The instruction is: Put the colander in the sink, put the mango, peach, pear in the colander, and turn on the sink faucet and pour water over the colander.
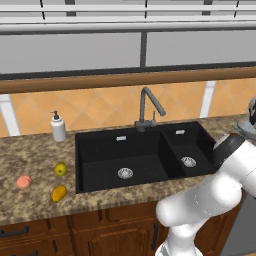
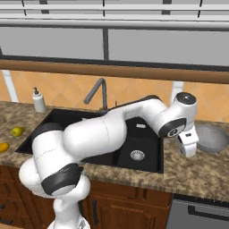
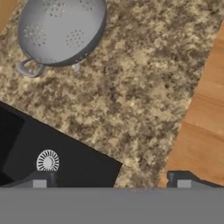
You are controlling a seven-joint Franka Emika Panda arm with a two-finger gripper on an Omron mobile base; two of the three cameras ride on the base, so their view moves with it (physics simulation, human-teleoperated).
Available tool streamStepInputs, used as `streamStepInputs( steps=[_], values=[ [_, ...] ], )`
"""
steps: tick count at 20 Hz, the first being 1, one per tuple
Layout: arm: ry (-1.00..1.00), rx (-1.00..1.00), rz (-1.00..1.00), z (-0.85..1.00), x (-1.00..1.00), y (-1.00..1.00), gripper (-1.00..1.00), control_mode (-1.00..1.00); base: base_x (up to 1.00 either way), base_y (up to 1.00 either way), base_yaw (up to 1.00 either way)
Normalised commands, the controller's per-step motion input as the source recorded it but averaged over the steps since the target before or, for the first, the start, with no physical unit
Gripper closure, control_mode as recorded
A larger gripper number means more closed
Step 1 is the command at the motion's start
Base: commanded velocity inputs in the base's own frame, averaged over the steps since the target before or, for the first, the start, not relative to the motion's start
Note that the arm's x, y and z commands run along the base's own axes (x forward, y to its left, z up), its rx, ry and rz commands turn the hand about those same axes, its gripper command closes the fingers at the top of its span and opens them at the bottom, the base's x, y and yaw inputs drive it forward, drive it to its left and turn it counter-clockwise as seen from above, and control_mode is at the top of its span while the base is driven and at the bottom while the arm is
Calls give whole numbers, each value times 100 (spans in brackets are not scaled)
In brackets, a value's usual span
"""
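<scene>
Colander (image 3: 61, 30): grey, perforated, loop handle, on granite counter (image 3: 140, 87) right of sink (image 1: 140, 155) | my gripper (image 3: 109, 181): fingers spread wide, empty, above counter | mango (image 1: 59, 193), pear (image 1: 60, 169), peach (image 1: 23, 182): left counter.

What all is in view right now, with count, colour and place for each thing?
colander: one, light grey, on the counter right of the sink, upright, nothing in it
sink: one, black, two basins, set in the counter
sink faucet: one, dark grey, behind the sink, no water running
soap pump bottle: one, white, left of the sink
pear: one, yellow-green, counter left
peach: one, pinkish, counter left
mango: one, orange-yellow, counter left
gripper: one, fingers dark, open, holding nothing
</scene>
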Motion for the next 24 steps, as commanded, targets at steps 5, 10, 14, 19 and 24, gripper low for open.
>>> streamStepInputs(
  steps=[5,10,14,19,24],
  values=[
    [0,6,-26,-25,39,-53,-100,-100,0,0,0],
    [0,5,-24,-27,39,-50,-100,-100,0,0,0],
    [0,7,-16,-9,41,-44,-100,-100,0,0,0],
    [-5,11,-1,0,24,-43,-100,-100,0,0,0],
    [-7,17,0,6,15,-44,-100,-100,0,0,0]
  ],
)
